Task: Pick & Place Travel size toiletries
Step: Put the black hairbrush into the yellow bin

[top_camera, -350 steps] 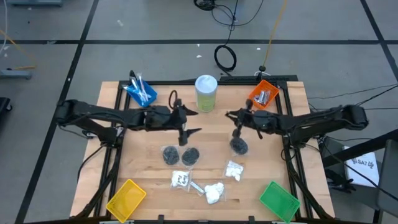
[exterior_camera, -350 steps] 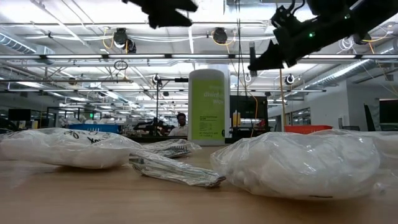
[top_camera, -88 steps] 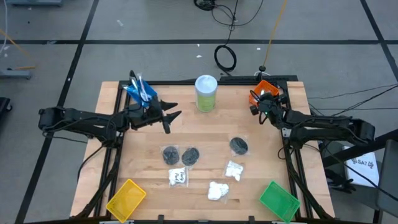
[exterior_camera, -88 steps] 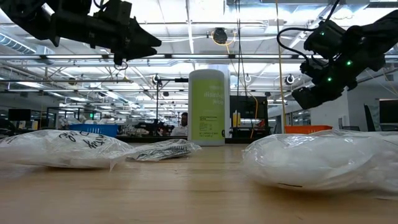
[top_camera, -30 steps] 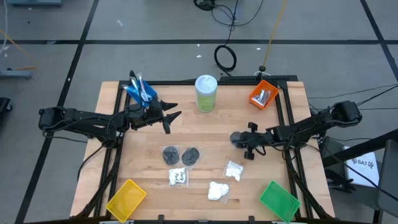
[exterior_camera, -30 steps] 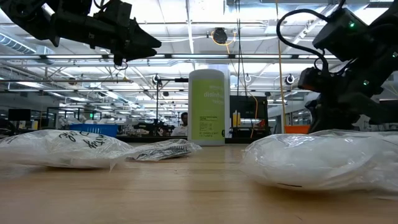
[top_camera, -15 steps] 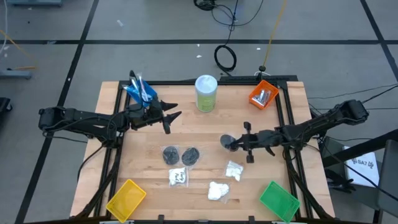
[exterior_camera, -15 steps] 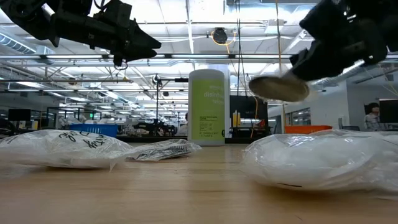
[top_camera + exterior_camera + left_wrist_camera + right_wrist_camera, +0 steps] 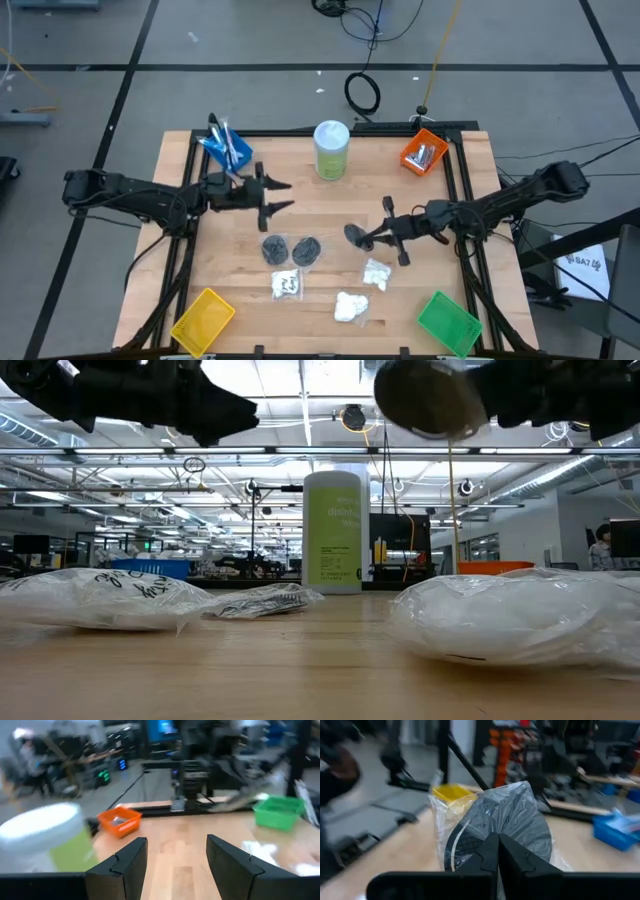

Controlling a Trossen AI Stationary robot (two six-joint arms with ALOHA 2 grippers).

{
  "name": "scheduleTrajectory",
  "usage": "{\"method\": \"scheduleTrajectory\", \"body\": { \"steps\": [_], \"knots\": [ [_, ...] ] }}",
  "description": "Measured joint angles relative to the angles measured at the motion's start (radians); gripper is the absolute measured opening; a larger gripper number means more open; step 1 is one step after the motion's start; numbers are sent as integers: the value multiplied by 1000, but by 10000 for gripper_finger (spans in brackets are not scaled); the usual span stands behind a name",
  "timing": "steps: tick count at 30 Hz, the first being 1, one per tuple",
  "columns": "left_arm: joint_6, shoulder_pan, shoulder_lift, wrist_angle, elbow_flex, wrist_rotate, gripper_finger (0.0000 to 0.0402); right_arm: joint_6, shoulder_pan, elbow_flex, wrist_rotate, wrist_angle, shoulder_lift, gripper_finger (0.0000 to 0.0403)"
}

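Right gripper (image 9: 372,238), above the middle of the table (image 9: 330,205), fingers pressed together on the clear wrapper of a dark grey disc (image 9: 356,235); the right wrist view shows the two fingers meeting over the bagged disc (image 9: 506,831), and the low view shows the disc (image 9: 420,398) held high off the wood. Left gripper (image 9: 277,196), raised over the table's left half toward the far edge, jaws spread apart and holding nothing; its fingers (image 9: 125,865) frame bare wood in the left wrist view.

Just beside the carried disc, nearer the front edge, lies a white packet (image 9: 376,273). Two more grey discs (image 9: 290,249) lie side by side, left of the right gripper and below the left one. Toward the front edge are a printed white packet (image 9: 288,286) and a second plain white packet (image 9: 347,307).

A tall pale-green canister (image 9: 331,150) with a white lid stands at the middle of the far edge, between the two arms. Corner bins: blue bin (image 9: 226,148) holding thin sticks at the far left, orange bin (image 9: 424,153) holding silver tubes at the far right, yellow bin (image 9: 204,320) at the near left, green bin (image 9: 449,322) at the near right.
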Motion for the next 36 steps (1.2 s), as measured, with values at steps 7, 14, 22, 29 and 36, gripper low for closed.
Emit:
{"method": "scheduleTrajectory", "body": {
  "steps": [7, 14, 22, 29, 36],
  "knots": [
    [304, -124, 208, 185, 23, 5, 200, 41, -2, 0, -187, 249, 105, 0],
    [338, -175, 470, 329, 223, 12, 200, 91, -6, 1, -246, 363, 187, 0],
    [319, -186, 674, 325, 439, 144, 200, 111, -6, 1, -296, 389, 191, 0],
    [312, -187, 727, 320, 478, 213, 200, 114, -6, 1, -299, 389, 191, 0],
    [274, -194, 727, 335, 478, 332, 200, 107, -6, 1, -297, 381, 191, 0]
  ]
}}
